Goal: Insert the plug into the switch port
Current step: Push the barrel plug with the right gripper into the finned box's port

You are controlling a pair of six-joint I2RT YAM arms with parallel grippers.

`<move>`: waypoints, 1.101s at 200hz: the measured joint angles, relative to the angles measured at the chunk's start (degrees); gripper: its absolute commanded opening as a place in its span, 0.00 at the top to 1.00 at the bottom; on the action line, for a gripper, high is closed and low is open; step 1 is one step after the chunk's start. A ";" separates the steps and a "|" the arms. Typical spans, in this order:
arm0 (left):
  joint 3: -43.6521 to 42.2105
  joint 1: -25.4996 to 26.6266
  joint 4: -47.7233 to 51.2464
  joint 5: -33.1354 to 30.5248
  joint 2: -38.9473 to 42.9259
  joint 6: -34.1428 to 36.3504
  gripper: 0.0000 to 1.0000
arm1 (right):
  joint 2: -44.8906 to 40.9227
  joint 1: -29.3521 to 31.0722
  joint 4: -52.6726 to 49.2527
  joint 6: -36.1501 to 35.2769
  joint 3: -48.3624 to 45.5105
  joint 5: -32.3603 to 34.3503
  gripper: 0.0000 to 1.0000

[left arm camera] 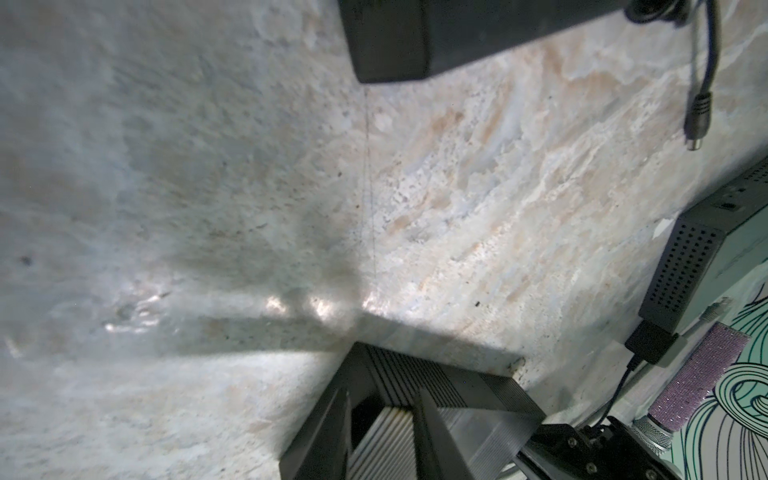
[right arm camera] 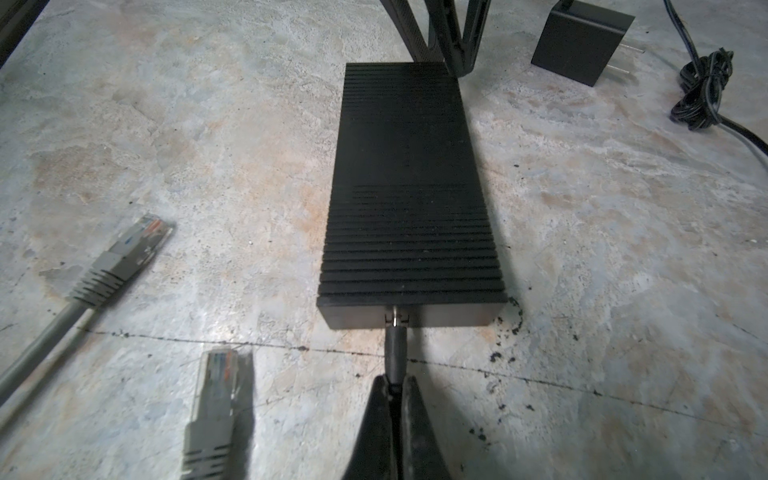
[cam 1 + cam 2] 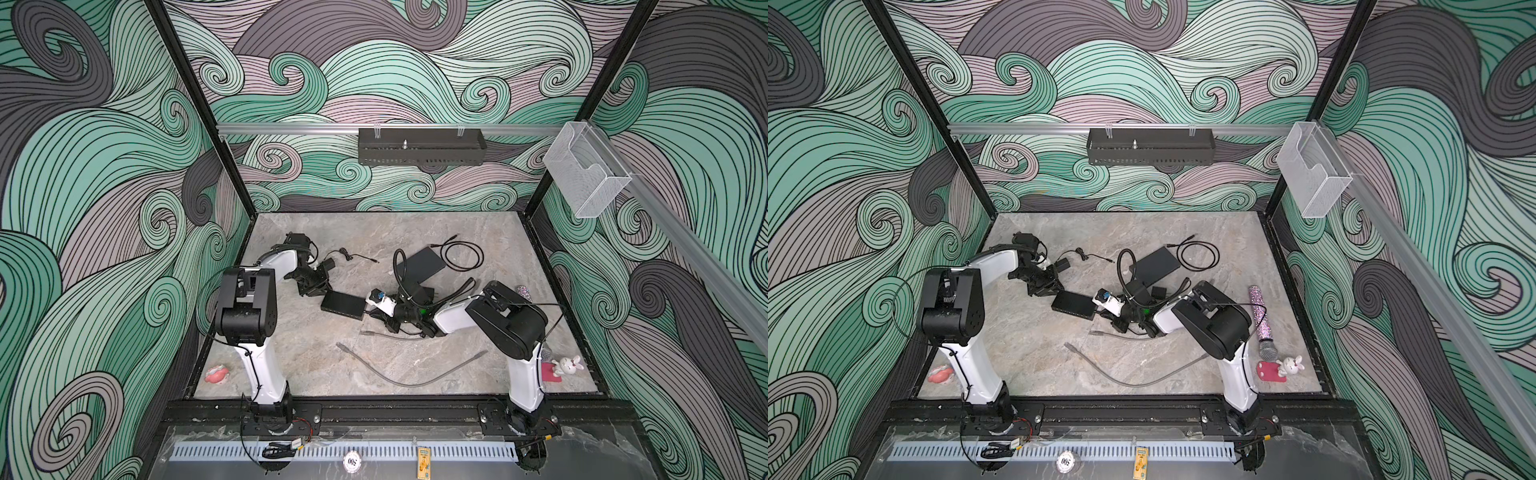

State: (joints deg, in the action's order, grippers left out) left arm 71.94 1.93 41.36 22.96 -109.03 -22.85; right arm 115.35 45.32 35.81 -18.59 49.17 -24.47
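Note:
A narrow ribbed black box point(image 2: 409, 187) lies flat on the stone table, seen in both top views point(image 3: 343, 305) point(image 3: 1073, 303). The switch port point(image 2: 397, 321) is a small socket in its near end face. My right gripper point(image 2: 395, 380) is shut on the black barrel plug point(image 2: 395, 347). The plug's metal tip sits in the mouth of the port, and some metal still shows. My left gripper point(image 1: 384, 384) is closed partway on the box's far corner, and its fingers point(image 2: 471, 37) stand there.
Two grey network-cable ends point(image 2: 137, 245) point(image 2: 220, 374) lie beside the plug. A black wall adapter point(image 2: 582, 41) and a coiled cord point(image 2: 702, 95) sit past the box. A flat dark-grey box point(image 3: 419, 266), a glitter microphone point(image 3: 1262, 320) and a bunny figure point(image 3: 567, 365) stand further off.

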 measured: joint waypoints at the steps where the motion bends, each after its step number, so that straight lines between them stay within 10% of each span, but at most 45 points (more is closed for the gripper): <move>1: 0.02 0.02 0.00 -0.02 0.00 0.00 0.74 | 0.02 0.00 0.00 0.00 0.00 0.00 1.00; 220: -7.02 4.31 -11.93 -6.49 2.43 -3.58 0.73 | -2.62 2.95 -7.91 5.77 1.49 4.68 1.00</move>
State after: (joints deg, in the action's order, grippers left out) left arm 64.93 6.24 29.43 16.47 -106.61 -26.44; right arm 112.73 48.27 27.90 -12.82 50.65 -19.79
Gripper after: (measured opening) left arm 0.271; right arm 0.056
